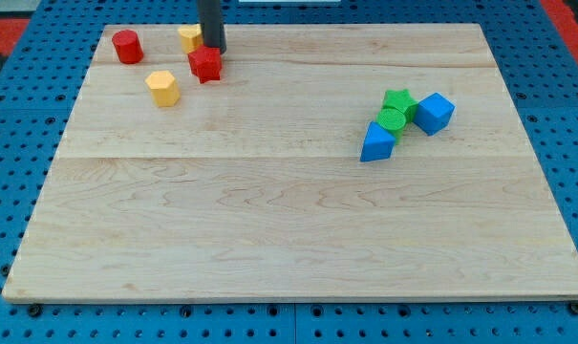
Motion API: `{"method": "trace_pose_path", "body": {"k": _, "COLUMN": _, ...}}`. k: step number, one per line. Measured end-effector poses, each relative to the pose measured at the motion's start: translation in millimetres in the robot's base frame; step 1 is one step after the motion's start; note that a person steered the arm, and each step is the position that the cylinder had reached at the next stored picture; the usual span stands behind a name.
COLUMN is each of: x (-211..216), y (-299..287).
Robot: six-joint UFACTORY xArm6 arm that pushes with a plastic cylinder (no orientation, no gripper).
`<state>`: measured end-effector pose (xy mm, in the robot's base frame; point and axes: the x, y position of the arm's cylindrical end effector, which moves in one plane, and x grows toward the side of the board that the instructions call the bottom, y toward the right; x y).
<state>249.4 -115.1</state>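
Note:
My tip (213,49) comes down from the view's top and rests at the upper left of the board. It touches the top edge of a red star-shaped block (204,64). A yellow block (189,38), partly hidden by the rod, sits just to the tip's left. A yellow hexagonal block (162,88) lies below and left of the red star. A red cylinder (127,46) stands further left near the board's corner.
At the right of the wooden board (289,229) a cluster sits together: a green star block (399,100), a green cylinder (392,118), a blue cube (434,112) and a blue wedge-like block (376,142). Blue pegboard surrounds the board.

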Motion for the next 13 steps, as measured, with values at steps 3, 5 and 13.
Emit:
{"method": "trace_pose_path", "body": {"k": 3, "x": 28.9, "y": -14.7}}
{"method": "trace_pose_path", "body": {"k": 5, "x": -57.5, "y": 56.4}}
{"method": "trace_pose_path", "body": {"k": 13, "x": -13.9, "y": -34.0}}
